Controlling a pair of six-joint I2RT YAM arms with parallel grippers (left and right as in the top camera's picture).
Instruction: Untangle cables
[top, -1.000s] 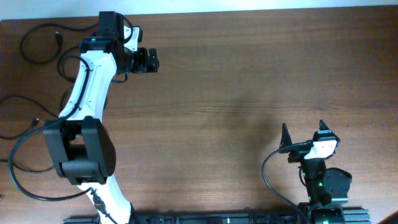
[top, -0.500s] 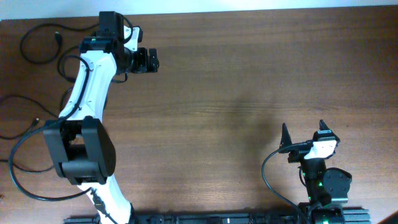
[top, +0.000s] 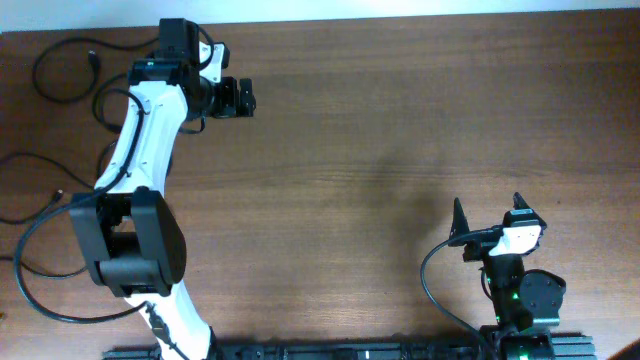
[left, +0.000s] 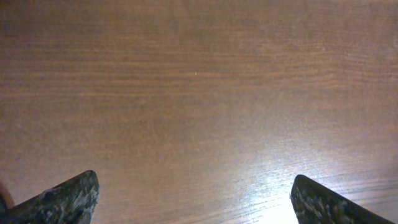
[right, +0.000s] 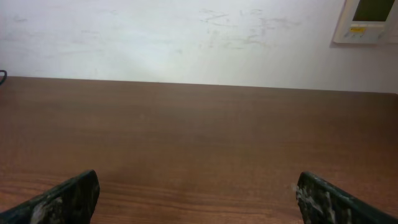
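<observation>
Thin black cables lie as loose strands at the table's far left in the overhead view. One forms a loop (top: 45, 78) with a small plug end (top: 93, 58). Another curving strand ends in a plug (top: 57, 196) lower down. My left gripper (top: 246, 97) is open and empty over bare wood to the right of the cables, apart from them. Its wrist view shows only wood between the fingers (left: 194, 190). My right gripper (top: 488, 208) is open and empty at the front right, far from the cables; its fingers (right: 197, 186) frame bare table.
A thicker black wire (top: 25, 275) from the left arm's base loops at the front left. The wooden table (top: 400, 130) stretches between the arms. A white wall (right: 186, 37) with a small wall panel (right: 370, 18) stands behind the far edge.
</observation>
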